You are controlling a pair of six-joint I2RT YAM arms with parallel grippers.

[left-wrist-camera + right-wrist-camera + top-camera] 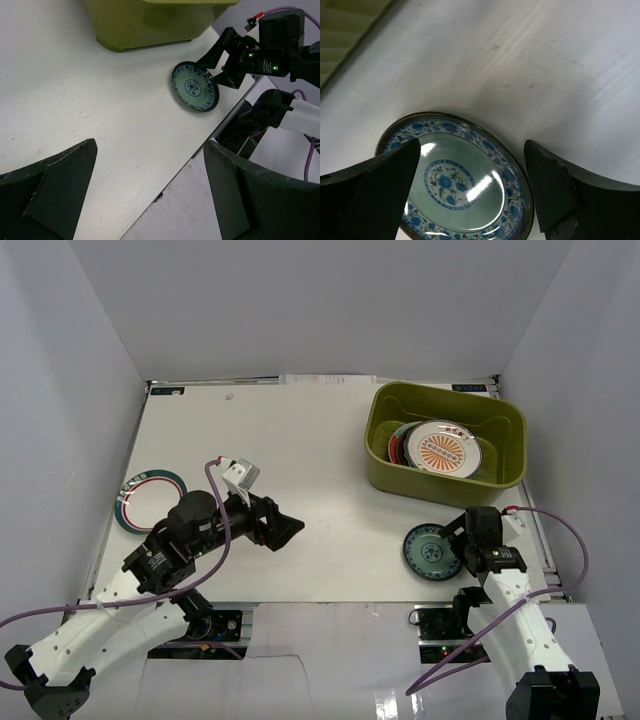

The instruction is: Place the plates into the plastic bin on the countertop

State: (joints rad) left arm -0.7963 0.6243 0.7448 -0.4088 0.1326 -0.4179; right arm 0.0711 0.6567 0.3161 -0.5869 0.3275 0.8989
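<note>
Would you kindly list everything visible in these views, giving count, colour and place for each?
plastic bin: one, olive green, far right of the countertop.
stacked plates: several, exact count hidden; orange sunburst on top; inside the bin.
small teal plate: one, teal with blue flowers, on the countertop in front of the bin.
striped-rim plate: one, white with a teal and red rim, at the left edge, partly behind the left arm.
countertop: one, white, enclosed by white walls.
cables: two, purple, one along each arm.
left fingers: black, open, empty.
right fingers: black, open, over the small teal plate.
</note>
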